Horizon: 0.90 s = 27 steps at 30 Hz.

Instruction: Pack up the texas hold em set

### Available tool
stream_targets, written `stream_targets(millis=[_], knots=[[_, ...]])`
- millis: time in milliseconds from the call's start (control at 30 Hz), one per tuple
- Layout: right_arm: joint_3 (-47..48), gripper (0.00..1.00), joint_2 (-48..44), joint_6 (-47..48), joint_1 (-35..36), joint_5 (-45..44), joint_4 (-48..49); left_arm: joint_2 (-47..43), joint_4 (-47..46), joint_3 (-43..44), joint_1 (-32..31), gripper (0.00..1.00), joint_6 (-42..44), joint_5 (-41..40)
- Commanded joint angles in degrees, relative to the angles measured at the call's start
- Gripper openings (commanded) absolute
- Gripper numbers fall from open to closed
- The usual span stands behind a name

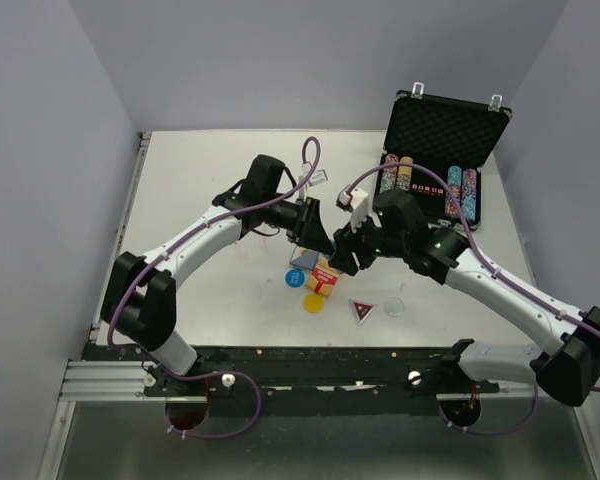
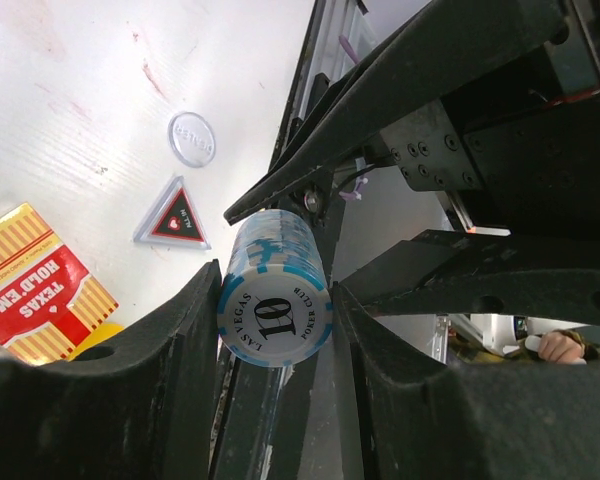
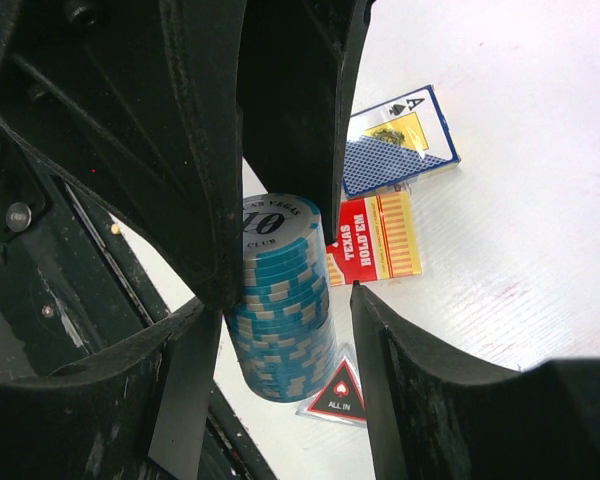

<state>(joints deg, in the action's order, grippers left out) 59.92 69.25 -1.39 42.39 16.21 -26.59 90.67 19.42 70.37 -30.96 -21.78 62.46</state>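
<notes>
The left pincer (image 2: 275,288) is clenched on a light-blue chip stack (image 2: 275,305), held above the middle of the counter (image 1: 220,190). The right pincer (image 3: 285,300) straddles the same stack but is unclenched, with a gap beside one finger. The stack's long axis runs in line with the left fingers, with its "10" face toward the left wrist.

The case (image 1: 445,128) stands open at the far right corner with chip rows (image 1: 430,185) in its base, and the right arm is nearer to it. Judgement: a transfer to the right pincer is in hand.

The overhead view shows the case but hides the stack. The right wrist view shows the finger gap, with the red deck (image 3: 375,240), blue deck (image 3: 395,140) and triangular button (image 3: 340,395) lying below.
</notes>
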Motion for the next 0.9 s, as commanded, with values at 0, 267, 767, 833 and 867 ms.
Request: stream_targets(millis=[0, 267, 767, 833, 867], knots=[[-1.0, 0.62, -0.2, 0.9, 1.2, -4.4, 1.0, -0.9, -3.1, -0.4, 0.1, 0.0, -1.2, 4.8], [-1.4, 0.33, 0.3, 0.8, 1.8, -6.4, 1.7, -1.2, -3.3, -0.4, 0.2, 0.0, -1.2, 4.7], [-3.0, 0.01, 1.6, -6.4, 1.8, -20.6, 5.7, -6.9, -1.0, -1.4, 1.9, 0.92, 3.0, -8.7], [-3.1, 0.01, 1.7, -7.0, 1.4, -22.6, 5.7, -8.3, -1.6, -2.0, 2.8, 0.93, 2.7, -11.7], [-3.1, 0.01, 1.8, -7.4, 1.0, -23.7, 5.6, -9.2, -1.8, -2.3, 3.4, 0.94, 2.6, -13.7]])
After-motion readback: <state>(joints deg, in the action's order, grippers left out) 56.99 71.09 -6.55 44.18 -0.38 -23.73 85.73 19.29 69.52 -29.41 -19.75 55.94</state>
